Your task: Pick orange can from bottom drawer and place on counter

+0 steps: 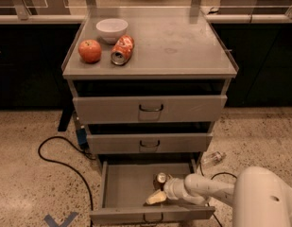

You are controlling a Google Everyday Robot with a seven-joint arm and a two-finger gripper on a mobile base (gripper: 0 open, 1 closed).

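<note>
Just beyond our end effector (157, 197), whose grip we cannot tell, stands the small brownish-orange silver-lidded can (161, 178) in the shallow grey metal bottom drawer (122, 188); we judge grasping comes next.

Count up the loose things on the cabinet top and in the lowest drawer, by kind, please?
Cans: 2, the dented red-orange can on the counter and the orange can in the bottom drawer, next to the robot's gripper, which is down in that drawer.
Apple: 1
White bowl: 1
Total: 4
</note>
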